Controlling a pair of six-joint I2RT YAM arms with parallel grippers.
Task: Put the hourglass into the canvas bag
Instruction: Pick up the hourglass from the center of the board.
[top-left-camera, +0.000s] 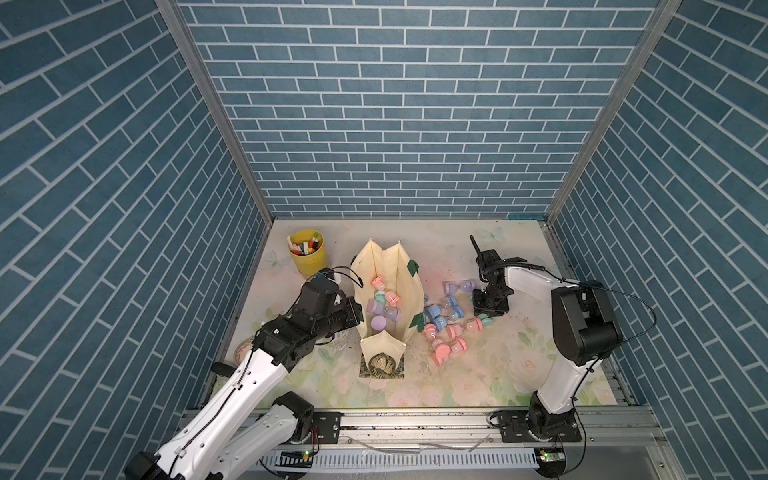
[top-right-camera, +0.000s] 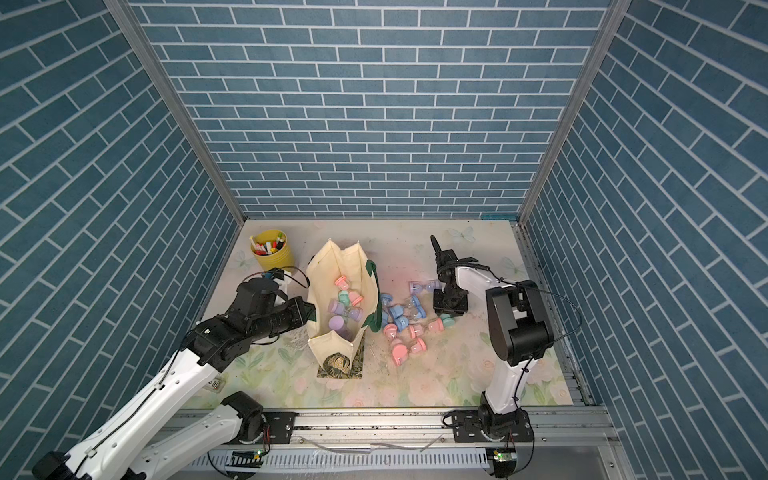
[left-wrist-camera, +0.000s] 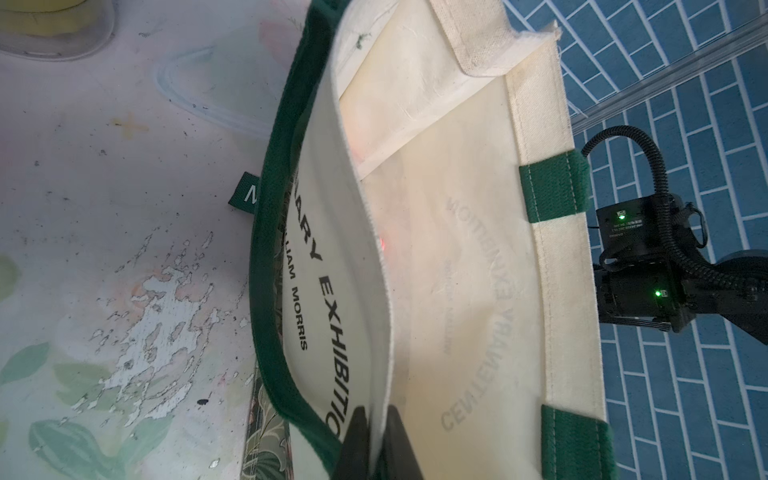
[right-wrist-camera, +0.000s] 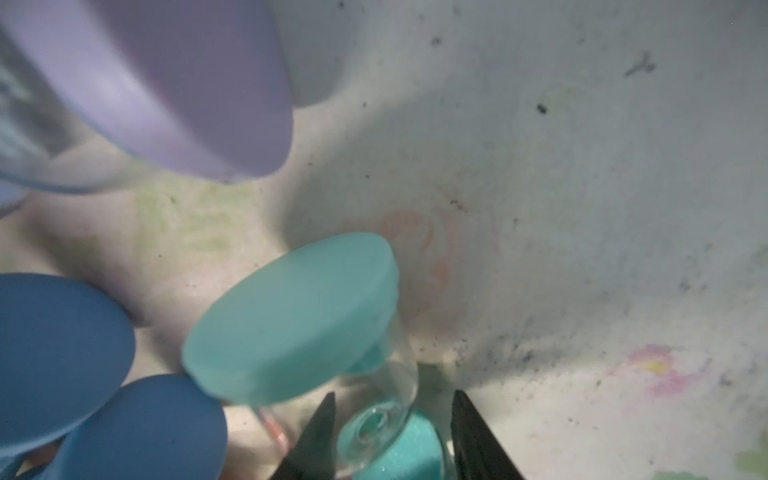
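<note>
My left gripper (left-wrist-camera: 376, 415) pinches the wall of the canvas bag (left-wrist-camera: 457, 249). My right gripper (right-wrist-camera: 392, 395) straddles the teal hourglass (right-wrist-camera: 291, 316); I cannot tell if it grips.

Yellow pen cup (top-left-camera: 309, 261) of markers on floral table (top-left-camera: 478, 374), blue-brick walls (top-left-camera: 395, 124) around.

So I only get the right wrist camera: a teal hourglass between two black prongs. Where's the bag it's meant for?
Observer: The canvas bag stands open mid-table, beside the loose hourglasses, on the left arm's side of them.
Operator: Anything in it yet?
Observer: Yes, several hourglasses, pink, teal and purple, lie inside.
Operator: What holds it open?
Observer: The left gripper is shut on the bag's rim, on the wall facing the left arm.
</note>
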